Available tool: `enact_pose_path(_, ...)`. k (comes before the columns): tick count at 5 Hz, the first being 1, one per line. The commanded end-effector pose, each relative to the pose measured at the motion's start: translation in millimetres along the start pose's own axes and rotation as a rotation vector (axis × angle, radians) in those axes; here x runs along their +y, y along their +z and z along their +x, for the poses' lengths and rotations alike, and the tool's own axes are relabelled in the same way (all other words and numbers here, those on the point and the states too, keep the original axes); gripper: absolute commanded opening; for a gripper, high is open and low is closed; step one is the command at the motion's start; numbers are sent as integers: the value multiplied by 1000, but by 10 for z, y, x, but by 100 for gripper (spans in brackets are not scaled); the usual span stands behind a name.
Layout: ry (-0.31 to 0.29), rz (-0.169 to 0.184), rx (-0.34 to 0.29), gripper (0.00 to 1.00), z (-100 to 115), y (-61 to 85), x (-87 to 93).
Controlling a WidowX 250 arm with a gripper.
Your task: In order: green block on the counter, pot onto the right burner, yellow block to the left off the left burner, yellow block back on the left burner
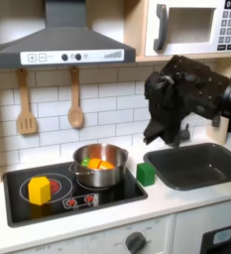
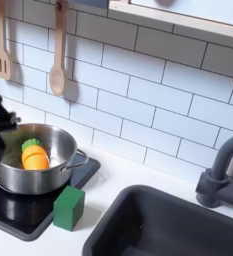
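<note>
Gripper (image 1: 159,131) hangs in the air above the gap between the pot (image 1: 95,166) and the sink (image 1: 201,163) in the first exterior view, pointing down from the bulky black arm (image 1: 191,89); its fingers are dark and blurred against the tiles, so whether they are spread or closed cannot be told, and nothing is seen held in them. Below it the green block (image 1: 146,173) sits on the pale bench (image 1: 176,203), just beside the right edge of the black cooktop (image 1: 72,193) and close to the pot without clearly touching it. That silver pot stands on the burner at the first exterior view's right, with orange and green toy food inside. On the burner at the first exterior view's left rests the yellow block (image 1: 39,189), well apart from the pot. In the second exterior view the green block (image 2: 69,207) stands at the cooktop's corner, in front of the pot (image 2: 33,160), and a dark part of the arm shows at the second exterior view's left edge. Two wooden utensils (image 1: 75,107) hang on the tiled wall behind the stove.
</note>
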State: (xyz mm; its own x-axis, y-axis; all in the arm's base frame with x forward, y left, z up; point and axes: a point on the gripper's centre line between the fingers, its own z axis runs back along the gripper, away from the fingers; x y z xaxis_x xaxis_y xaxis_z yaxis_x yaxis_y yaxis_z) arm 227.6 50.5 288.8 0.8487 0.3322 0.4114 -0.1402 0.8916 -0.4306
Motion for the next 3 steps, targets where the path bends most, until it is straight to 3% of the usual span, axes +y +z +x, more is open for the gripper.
enact_pose_path(1,-21,-32,-126,0,214,246,11)
enact_pose_path(2,1,-28,-174,0,351,330,86)
enact_pose_path(3,20,-19,-184,0,526,282,174)
